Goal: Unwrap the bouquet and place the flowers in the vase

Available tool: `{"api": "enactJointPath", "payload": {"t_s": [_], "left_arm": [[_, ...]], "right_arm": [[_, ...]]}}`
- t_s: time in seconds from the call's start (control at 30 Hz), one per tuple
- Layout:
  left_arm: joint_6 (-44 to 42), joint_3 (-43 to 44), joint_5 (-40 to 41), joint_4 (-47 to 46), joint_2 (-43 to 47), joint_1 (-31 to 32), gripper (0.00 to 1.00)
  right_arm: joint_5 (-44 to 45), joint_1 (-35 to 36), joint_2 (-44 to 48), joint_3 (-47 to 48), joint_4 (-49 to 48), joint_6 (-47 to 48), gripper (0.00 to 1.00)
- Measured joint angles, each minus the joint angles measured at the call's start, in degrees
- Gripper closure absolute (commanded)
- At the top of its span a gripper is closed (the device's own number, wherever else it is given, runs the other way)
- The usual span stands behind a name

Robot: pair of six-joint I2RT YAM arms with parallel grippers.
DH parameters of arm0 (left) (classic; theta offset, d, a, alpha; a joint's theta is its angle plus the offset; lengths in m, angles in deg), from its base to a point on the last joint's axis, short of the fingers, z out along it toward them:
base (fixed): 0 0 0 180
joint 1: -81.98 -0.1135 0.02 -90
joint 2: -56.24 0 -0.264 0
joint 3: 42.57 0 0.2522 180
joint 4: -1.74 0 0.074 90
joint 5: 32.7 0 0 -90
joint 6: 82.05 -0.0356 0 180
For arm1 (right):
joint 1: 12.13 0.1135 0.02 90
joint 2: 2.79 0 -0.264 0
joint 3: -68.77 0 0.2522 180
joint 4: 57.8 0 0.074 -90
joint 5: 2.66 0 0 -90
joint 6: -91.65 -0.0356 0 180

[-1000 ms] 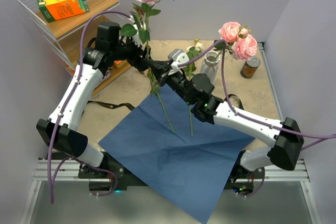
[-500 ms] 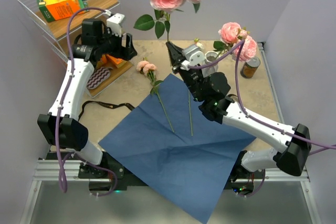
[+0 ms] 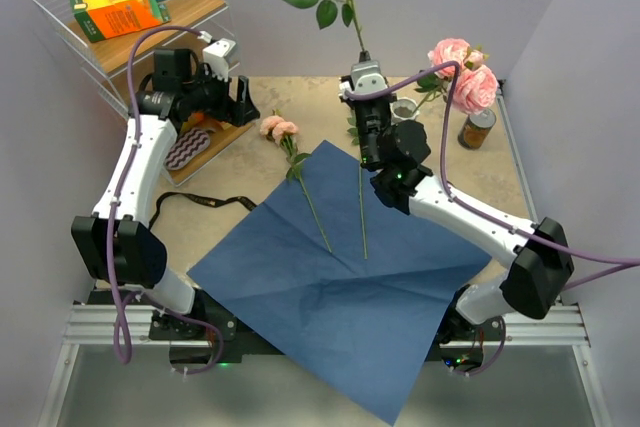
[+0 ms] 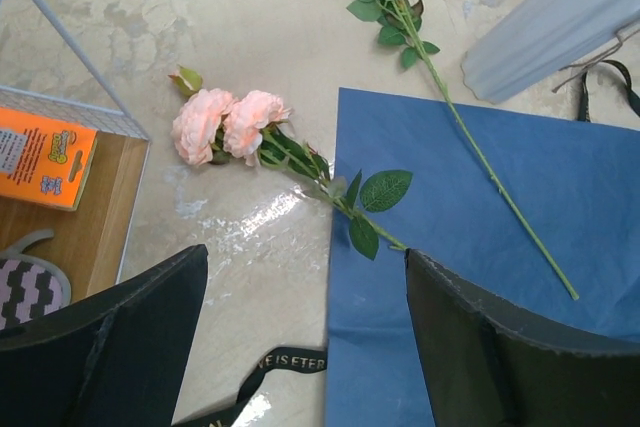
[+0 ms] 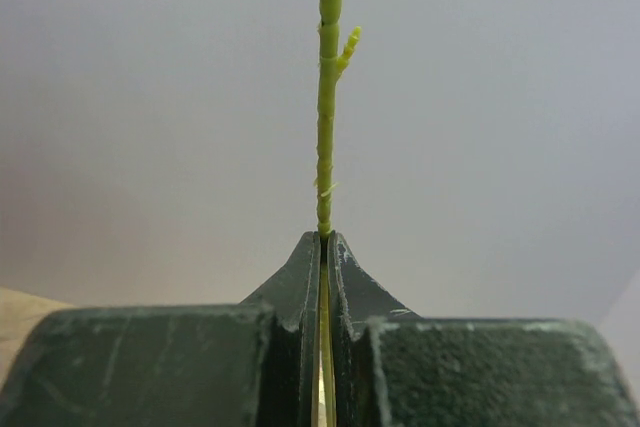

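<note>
Right wrist | thin knobbly rose stem (image 5: 326,97) | between wedge-shaped fingers (image 5: 300,275)

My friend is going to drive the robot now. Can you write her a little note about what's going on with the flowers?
Left gripper: jaws open, empty.
Right gripper: jaws shut on a rose stem, held upright.
Done: blue paper lies open and flat, black ribbon off; pink roses already stand in the vase.
Left to do: that stem into the vase, then the pale rose and the leafy stem lying at the paper.
</note>
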Motion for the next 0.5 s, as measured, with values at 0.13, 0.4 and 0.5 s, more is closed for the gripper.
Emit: {"api": "enactJointPath", "payload": {"t_s": [0.13, 0.4, 0.5], "left_arm": [[-0.9, -0.2, -1.1, 0.0, 0.3, 0.0, 0.16], [-1.3, -0.5, -2.1, 0.0, 0.5, 0.0, 0.16], [-1.3, -0.7, -2.1, 0.0, 0.5, 0.0, 0.16]], "right_arm": [[3.4, -0.4, -0.7, 0.0, -3.6, 2.6, 1.00], [6.4, -1.9, -0.9, 0.0, -4.1, 3.5, 1.00], [6.6, -2.7, -0.9, 0.1, -3.8, 3.0, 1.00]]}}
